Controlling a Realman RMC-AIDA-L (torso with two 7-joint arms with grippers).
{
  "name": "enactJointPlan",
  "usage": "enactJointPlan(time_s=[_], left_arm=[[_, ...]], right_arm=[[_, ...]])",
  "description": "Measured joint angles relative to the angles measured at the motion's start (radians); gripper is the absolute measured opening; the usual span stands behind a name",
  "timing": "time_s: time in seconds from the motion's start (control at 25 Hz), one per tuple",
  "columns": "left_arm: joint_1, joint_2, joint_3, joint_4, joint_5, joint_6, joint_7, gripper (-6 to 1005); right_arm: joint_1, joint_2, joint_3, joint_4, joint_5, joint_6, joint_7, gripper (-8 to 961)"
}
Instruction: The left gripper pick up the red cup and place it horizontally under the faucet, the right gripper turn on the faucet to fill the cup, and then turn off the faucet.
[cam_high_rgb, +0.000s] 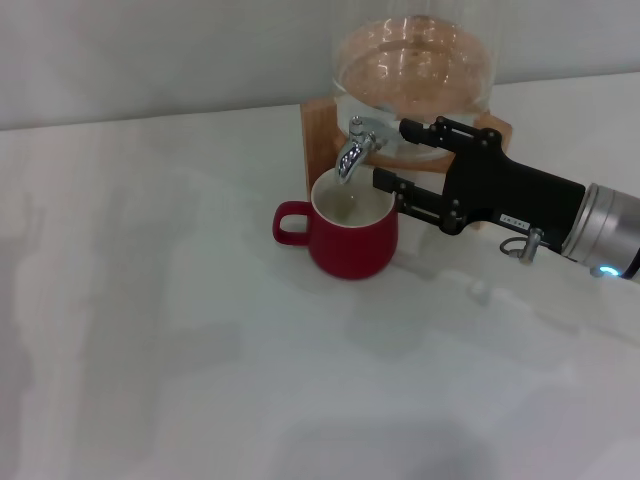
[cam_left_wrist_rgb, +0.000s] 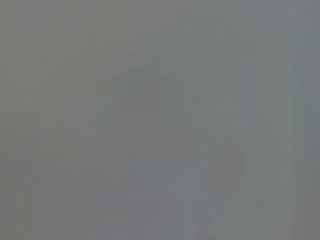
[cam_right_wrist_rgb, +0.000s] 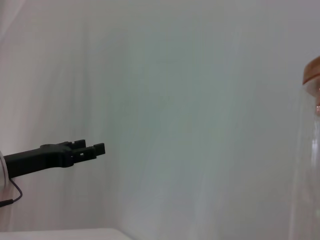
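Observation:
The red cup (cam_high_rgb: 350, 245) stands upright on the white table, its handle pointing left and its white inside directly under the spout of the chrome faucet (cam_high_rgb: 353, 152). My right gripper (cam_high_rgb: 392, 153) reaches in from the right, open, with one finger level with the faucet's lever and the other by the cup's rim; neither finger clearly touches the faucet. Nothing is held in it. In the right wrist view the left gripper (cam_right_wrist_rgb: 97, 149) hangs in the air far off, away from the cup. It does not show in the head view, and the left wrist view shows only blank grey.
The faucet sits on a clear glass dispenser (cam_high_rgb: 415, 70) holding liquid, on a wooden stand (cam_high_rgb: 318, 140) at the back of the white table (cam_high_rgb: 200, 350). The dispenser's glass wall (cam_right_wrist_rgb: 310, 150) also shows close to the right wrist camera.

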Motion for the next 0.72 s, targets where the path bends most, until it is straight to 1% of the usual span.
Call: enactJointPlan(time_s=[0.72], left_arm=[[-0.009,-0.001,0.000,-0.017,0.000,0.000,0.000,838]], right_arm=[[0.009,0.000,-0.059,0.000,0.001,0.023,0.005,643]])
